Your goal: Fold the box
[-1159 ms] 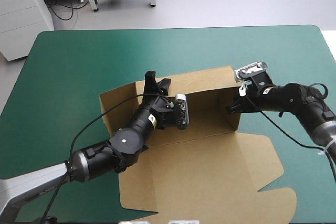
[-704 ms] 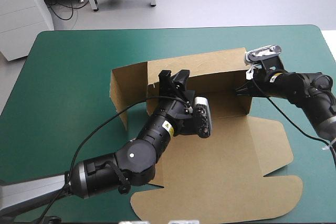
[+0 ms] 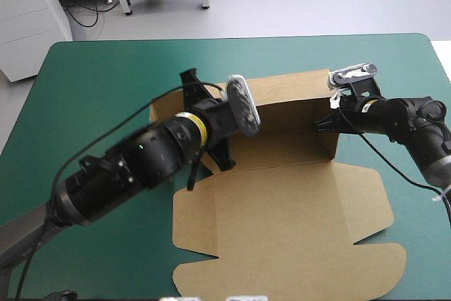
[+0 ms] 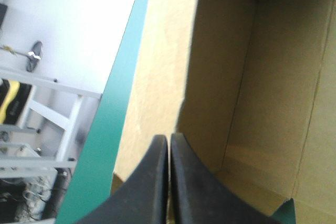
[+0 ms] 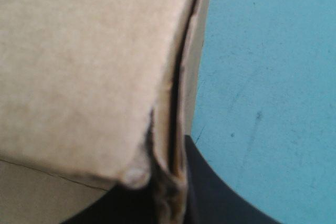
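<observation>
The brown box (image 3: 282, 202) lies mid-table with its back wall and right wall raised and its lid flat toward the near edge. My right gripper (image 3: 326, 123) is shut on the right wall's top corner; in the right wrist view the doubled board edge (image 5: 176, 129) runs down between the gripper's (image 5: 170, 187) black fingers. My left arm lies across the box's left end, hiding the left wall. My left gripper (image 3: 194, 86) is there with its fingers pressed together. In the left wrist view the gripper (image 4: 169, 142) points along the inside of a raised wall (image 4: 210, 77).
The teal-green cover (image 3: 91, 89) shows left of the box and along the far edge. The lid's rounded flaps (image 3: 373, 280) reach close to the table's near edge. In the left wrist view the table's edge (image 4: 113, 114) runs just beside the wall.
My left arm has risen a little over the box's left part and rolled its wrist over. The right gripper has kept its hold, and the box has settled slightly.
</observation>
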Controlling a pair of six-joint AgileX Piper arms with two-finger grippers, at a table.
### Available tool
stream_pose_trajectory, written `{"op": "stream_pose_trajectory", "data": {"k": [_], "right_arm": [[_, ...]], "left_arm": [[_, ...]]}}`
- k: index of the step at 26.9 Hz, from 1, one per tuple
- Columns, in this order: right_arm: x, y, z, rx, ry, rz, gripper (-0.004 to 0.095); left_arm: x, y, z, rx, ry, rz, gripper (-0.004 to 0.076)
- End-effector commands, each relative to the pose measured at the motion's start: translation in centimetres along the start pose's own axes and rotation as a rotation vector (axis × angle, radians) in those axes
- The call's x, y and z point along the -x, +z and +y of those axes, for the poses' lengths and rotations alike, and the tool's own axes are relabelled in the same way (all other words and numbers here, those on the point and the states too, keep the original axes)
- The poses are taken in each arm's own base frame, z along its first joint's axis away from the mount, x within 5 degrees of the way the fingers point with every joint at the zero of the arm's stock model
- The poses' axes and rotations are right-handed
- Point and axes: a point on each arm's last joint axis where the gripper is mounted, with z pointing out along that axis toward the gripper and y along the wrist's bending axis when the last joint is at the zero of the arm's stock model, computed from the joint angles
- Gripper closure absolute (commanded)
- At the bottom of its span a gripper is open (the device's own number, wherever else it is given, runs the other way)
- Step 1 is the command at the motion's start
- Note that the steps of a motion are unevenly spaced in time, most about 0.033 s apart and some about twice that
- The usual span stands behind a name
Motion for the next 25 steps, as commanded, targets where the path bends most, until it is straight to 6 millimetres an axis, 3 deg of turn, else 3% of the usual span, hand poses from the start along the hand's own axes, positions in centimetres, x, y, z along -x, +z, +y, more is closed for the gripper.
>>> {"op": "stream_pose_trajectory", "data": {"k": [1,6,10,13,17,25], "right_arm": [[1.5,-1.8,0.0,-0.004,0.018,-0.120,0.0926],[1.4,-1.8,0.1,-0.001,0.018,-0.107,0.0926],[1.4,-1.8,0.1,0.000,0.020,-0.106,0.0926],[1.4,-1.8,0.1,0.002,0.024,-0.098,0.0926],[1.3,-1.7,0.1,0.003,0.024,-0.094,0.0926],[1.0,-1.7,0.2,0.011,0.024,-0.063,0.0926]], "left_arm": [[-0.8,-2.9,5.2,0.048,-0.157,-0.058,0.0730],[-5.3,-4.3,10.4,0.101,-0.438,0.006,0.0730],[-8.5,-6.5,12.6,0.162,-0.582,0.050,0.0730],[-11.4,-9.5,13.6,0.232,-0.715,0.059,0.0730],[-13.8,-11.4,11.9,0.278,-0.723,0.042,0.0730],[-18.8,-10.8,5.1,0.312,-0.761,0.057,0.0730]]}}
